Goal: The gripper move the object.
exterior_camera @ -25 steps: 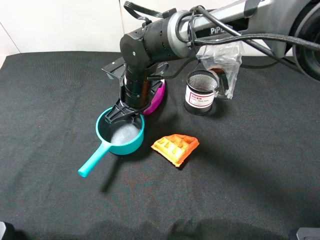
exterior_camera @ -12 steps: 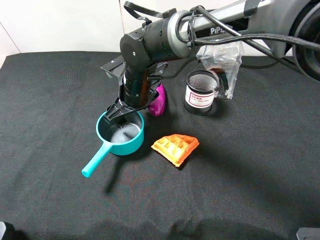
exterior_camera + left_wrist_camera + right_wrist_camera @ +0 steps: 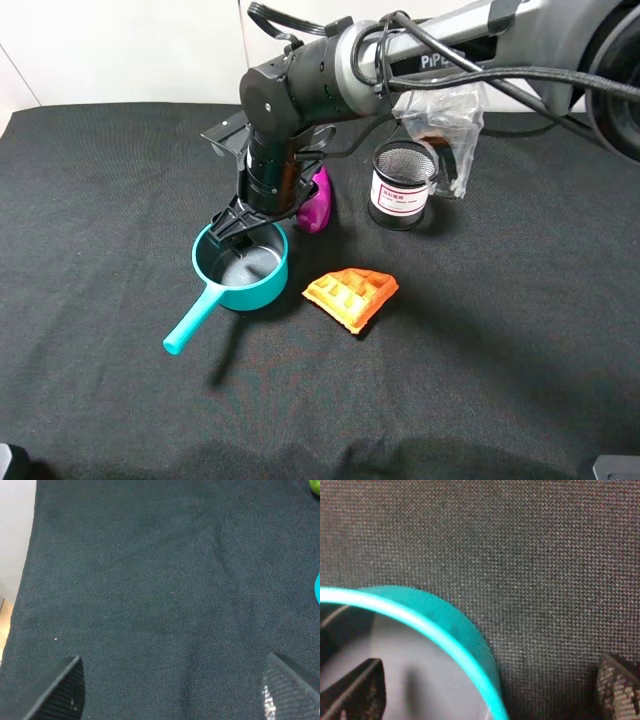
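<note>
The teal saucepan (image 3: 232,289) stands upright on the black cloth at centre left, its long handle (image 3: 198,314) pointing to the front left. My right gripper (image 3: 241,226) reaches down from the right arm onto the pan's far rim. In the right wrist view the right gripper (image 3: 492,692) is open and straddles the pan's wall (image 3: 440,612): one finger (image 3: 360,690) is inside the grey bowl, the other (image 3: 620,687) is outside over the cloth. My left gripper (image 3: 172,690) is open and empty above bare cloth; it does not show in the exterior view.
An orange waffle toy (image 3: 350,293) lies just right of the pan. A magenta object (image 3: 318,200) sits behind the pan by the arm. A black mesh cup with a white label (image 3: 402,185) and a clear plastic bag (image 3: 445,115) stand at the back right.
One second ago the right gripper was nearly closed. It has opened, the pan's handle has swung a little, and more of the magenta object shows. Nothing moved in the last half second.
</note>
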Tool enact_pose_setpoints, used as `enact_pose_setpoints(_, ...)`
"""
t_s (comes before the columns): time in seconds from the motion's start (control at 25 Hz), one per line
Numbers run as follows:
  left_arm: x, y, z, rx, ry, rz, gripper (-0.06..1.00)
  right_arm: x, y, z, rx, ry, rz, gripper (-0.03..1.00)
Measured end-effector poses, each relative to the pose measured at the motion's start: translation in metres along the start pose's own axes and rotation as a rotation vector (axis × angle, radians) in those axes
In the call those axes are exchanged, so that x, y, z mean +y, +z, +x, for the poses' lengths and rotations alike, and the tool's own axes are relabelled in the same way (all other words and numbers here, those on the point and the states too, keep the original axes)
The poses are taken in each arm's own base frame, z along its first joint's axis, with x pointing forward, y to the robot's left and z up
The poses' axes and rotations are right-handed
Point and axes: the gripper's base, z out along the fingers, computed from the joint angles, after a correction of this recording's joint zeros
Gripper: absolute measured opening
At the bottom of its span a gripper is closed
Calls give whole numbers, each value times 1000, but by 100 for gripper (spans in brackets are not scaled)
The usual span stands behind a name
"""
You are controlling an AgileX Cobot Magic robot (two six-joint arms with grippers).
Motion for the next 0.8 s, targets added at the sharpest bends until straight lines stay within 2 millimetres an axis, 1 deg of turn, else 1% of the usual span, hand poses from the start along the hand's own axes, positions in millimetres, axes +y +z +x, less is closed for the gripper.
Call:
enact_pose_setpoints(0.16, 0, 0, 0, 0, 0, 0, 76, 2, -11, -3, -27, -3, -2, 63)
enact_pose_setpoints(0.32, 0, 0, 0, 0, 0, 0, 76, 2, -27, -7, -61, -4, -4, 63)
enact_pose_setpoints(0.6, 0, 0, 0, 0, 0, 0, 76, 4, -60, -10, -101, -6, -9, 63)
enact_pose_setpoints(0.8, 0, 0, 0, 0, 0, 0, 76, 5, -90, -10, -134, -9, -12, 63)
